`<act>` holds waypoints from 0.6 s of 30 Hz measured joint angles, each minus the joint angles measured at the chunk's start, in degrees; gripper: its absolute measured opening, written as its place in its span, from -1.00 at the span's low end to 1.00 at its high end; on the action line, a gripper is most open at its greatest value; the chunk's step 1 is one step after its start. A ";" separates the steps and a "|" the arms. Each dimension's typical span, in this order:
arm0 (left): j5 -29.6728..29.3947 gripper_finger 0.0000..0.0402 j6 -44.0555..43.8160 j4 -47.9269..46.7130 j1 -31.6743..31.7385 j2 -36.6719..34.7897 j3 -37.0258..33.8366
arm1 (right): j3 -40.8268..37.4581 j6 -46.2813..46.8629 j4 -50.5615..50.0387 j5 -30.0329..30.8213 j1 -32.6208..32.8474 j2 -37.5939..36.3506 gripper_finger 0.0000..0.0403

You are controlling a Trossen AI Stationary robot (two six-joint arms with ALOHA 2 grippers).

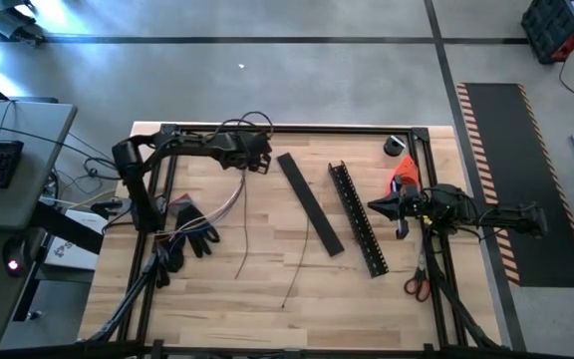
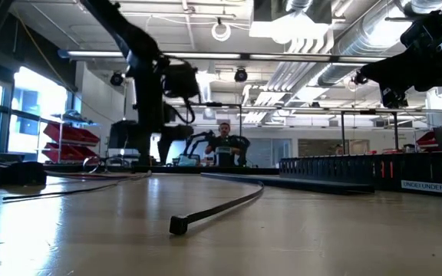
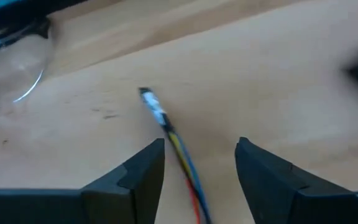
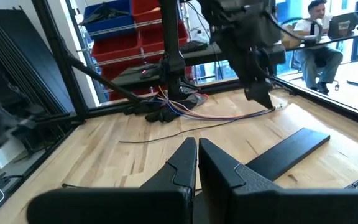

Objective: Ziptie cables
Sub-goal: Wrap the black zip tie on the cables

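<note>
Check the left gripper first: its two dark fingers stand spread apart, and the end of the cables, a thin bundle of blue, yellow, red and black wires, lies between them without being pinched by either finger. In the high view you find this gripper at about 11 o'clock on the light wooden desk, hovering over the far end of the cables. From there the bundle runs toward 8 o'clock, where it ends in a dark tangle near the left arm's base.

The right gripper has its fingers pressed together and holds nothing. You find it waiting at 3 o'clock, just beside the long black slotted channel bar.
</note>
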 joint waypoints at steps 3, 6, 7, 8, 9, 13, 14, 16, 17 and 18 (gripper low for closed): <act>-0.14 -0.12 -1.02 6.06 1.42 0.28 -3.94 | 0.00 0.24 0.00 0.00 0.00 0.00 -1.00; 1.60 -0.16 -1.74 11.60 1.98 0.46 -7.24 | -0.01 0.37 0.06 0.02 0.00 0.00 -1.00; 1.67 -0.19 -1.92 12.84 2.05 0.59 -8.07 | 0.00 0.37 0.14 0.02 0.00 0.00 -1.00; 1.54 -0.23 -2.34 13.55 2.03 0.64 -8.74 | -0.01 0.39 0.26 0.02 -0.01 0.00 -1.00; 1.44 -0.29 -2.65 13.87 1.90 0.64 -9.25 | 0.00 0.39 0.33 0.02 -0.01 0.00 -1.00; 0.59 -0.63 -2.42 14.00 0.43 0.71 -10.18 | 0.00 0.49 0.42 0.02 0.00 0.00 -1.00; 0.46 -0.74 -1.62 14.02 -0.17 0.71 -10.18 | 0.00 1.10 0.43 0.02 0.00 0.00 -1.00; -0.20 -0.92 -0.65 13.78 -1.65 0.59 -10.22 | 0.01 3.22 0.44 0.02 0.07 0.00 -1.00; -0.46 -0.95 -0.61 13.45 -2.59 0.34 -10.30 | 0.00 4.20 0.41 -0.18 0.07 0.00 -1.00; -0.70 -0.95 -0.53 13.27 -3.78 -0.05 -10.29 | 0.01 4.83 0.30 -0.77 0.07 0.00 -1.00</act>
